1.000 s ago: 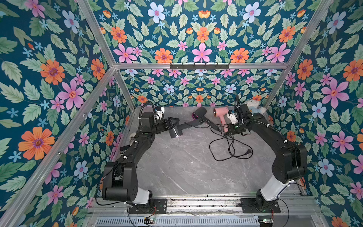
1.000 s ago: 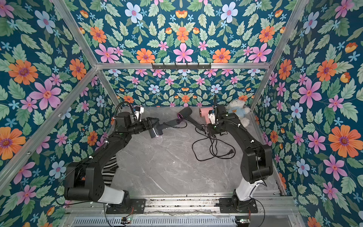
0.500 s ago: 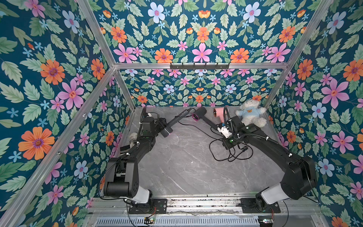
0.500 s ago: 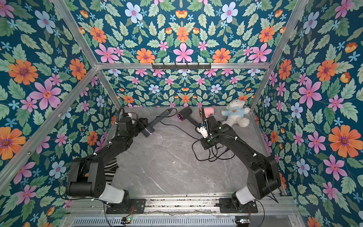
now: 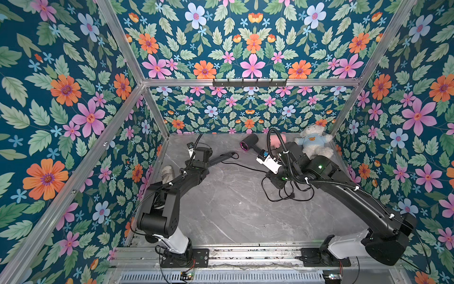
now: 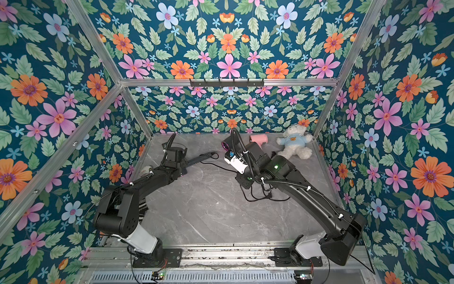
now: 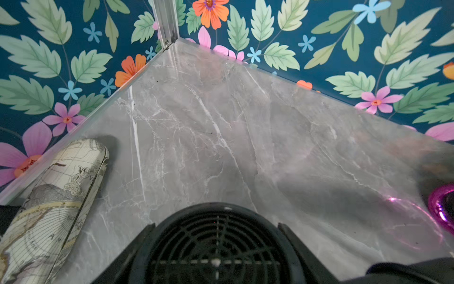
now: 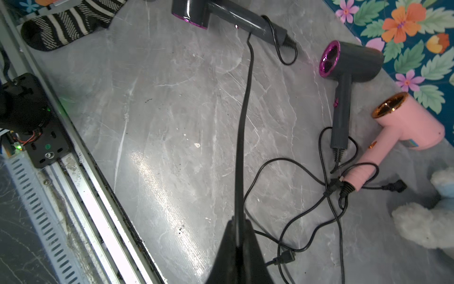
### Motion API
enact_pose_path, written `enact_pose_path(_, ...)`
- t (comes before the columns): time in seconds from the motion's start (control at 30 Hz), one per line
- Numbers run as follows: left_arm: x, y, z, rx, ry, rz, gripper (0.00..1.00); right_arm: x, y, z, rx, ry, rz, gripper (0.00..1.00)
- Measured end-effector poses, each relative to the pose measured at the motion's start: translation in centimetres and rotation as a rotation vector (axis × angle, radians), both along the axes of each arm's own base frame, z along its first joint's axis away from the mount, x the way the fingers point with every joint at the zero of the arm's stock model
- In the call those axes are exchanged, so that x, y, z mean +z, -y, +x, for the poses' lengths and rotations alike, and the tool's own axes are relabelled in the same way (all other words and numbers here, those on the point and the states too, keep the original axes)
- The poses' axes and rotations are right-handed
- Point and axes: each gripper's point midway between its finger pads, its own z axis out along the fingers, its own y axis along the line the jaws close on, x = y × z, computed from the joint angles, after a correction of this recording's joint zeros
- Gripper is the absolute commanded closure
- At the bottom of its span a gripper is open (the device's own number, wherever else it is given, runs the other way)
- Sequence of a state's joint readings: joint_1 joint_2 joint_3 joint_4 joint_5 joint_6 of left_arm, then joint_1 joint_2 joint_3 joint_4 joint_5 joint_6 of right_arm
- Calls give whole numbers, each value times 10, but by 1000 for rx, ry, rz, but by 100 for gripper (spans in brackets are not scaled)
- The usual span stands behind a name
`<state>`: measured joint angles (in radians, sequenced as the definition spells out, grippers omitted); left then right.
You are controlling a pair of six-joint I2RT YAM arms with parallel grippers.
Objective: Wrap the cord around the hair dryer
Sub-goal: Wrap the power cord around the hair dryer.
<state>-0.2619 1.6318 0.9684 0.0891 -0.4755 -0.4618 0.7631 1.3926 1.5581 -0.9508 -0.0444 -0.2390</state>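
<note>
I have the left gripper (image 7: 215, 225) clamped on the head of the dark hair dryer (image 8: 228, 17), whose rear grille fills the left wrist view. That way the handle juts out free toward the other arm, leaving room to pass turns round it. The right gripper (image 8: 237, 226) is pinched shut on the cord (image 8: 243, 118), drawing a nearly straight run from the handle; that tension should make a turn lie snug. Near the handle's end the cord curls in a small loop and seems to cross the handle once. The slack lies on the tabletop (image 5: 233, 216) past my grip, tangled with the cords of the second dark dryer (image 8: 351, 61) and the pink dryer (image 8: 405, 123), which I judge a snag risk.
</note>
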Motion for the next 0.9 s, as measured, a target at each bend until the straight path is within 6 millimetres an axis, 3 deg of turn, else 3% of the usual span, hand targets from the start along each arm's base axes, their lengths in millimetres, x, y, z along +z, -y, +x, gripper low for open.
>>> enact_pose_path(0.27, -6, 5, 1, -17, -20, 83, 100, 49, -14, 11, 30, 120, 8, 100)
enact_pose_path(0.4, -11, 9, -1, -37, -27, 104, 100, 60, -19, 21, 26, 159, -10, 100)
enact_pose_path(0.53, -10, 23, -5, -108, -42, 159, 100, 62, -21, 31, 24, 191, -31, 100)
enact_pose_path(0.63, -6, 43, -11, -200, -58, 227, 100, 59, -22, 50, 4, 199, -41, 100)
enact_pose_path(0.77, -5, 74, -23, -364, -103, 308, 100, 41, -16, 91, -60, 177, -64, 100)
enact_pose_path(0.9, -5, 91, -46, -497, -140, 343, 100, 28, -10, 132, -106, 145, -54, 100)
